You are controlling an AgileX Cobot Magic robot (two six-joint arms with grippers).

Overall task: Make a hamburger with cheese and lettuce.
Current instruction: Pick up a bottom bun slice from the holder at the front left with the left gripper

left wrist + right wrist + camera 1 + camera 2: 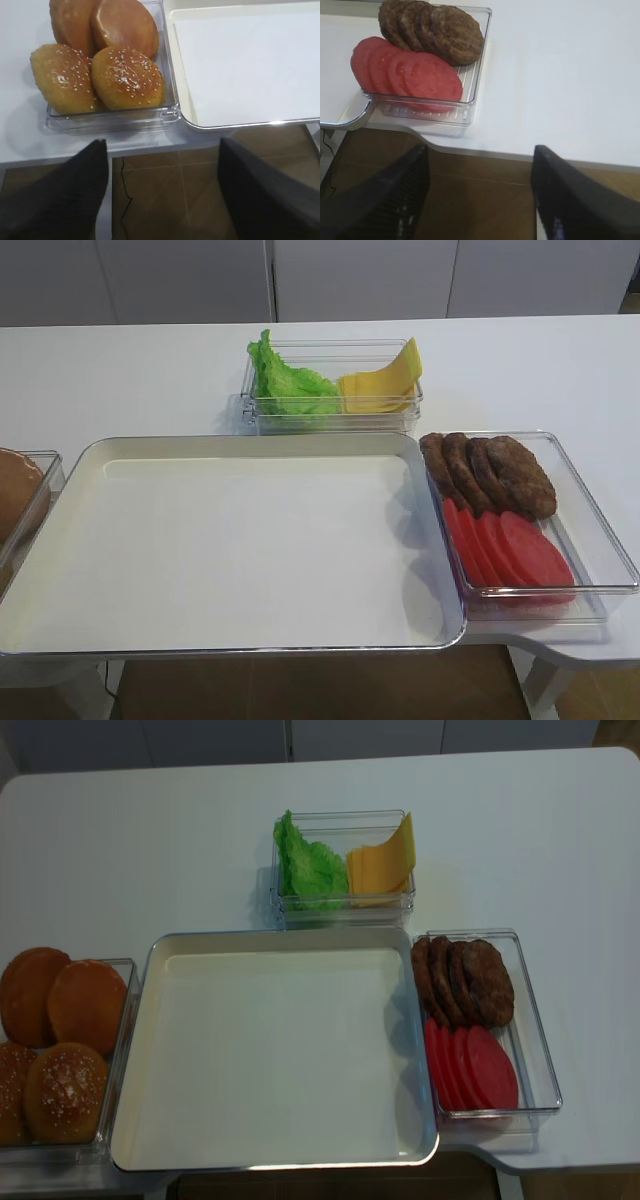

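The lettuce [285,385], green and crinkled, shares a clear box [330,422] at the back of the table with fanned yellow cheese [385,385] slices. Both show again from above, lettuce [308,870] left of cheese [380,870]. The hamburger is out of view. Several buns [127,77] lie in a clear box at the table's left edge. My left gripper [162,141] stands open over the floor just in front of that box. My right gripper [480,147] is open too, off the table's front edge near the patty box. Neither gripper holds anything or shows in the exterior views.
A large cream tray [290,933] fills the table's middle, between the bun box [118,1020] and a clear box [535,1040] with brown patties [465,980] and red tomato slices [470,1065]. The table's front edge [520,156] runs just ahead of both grippers.
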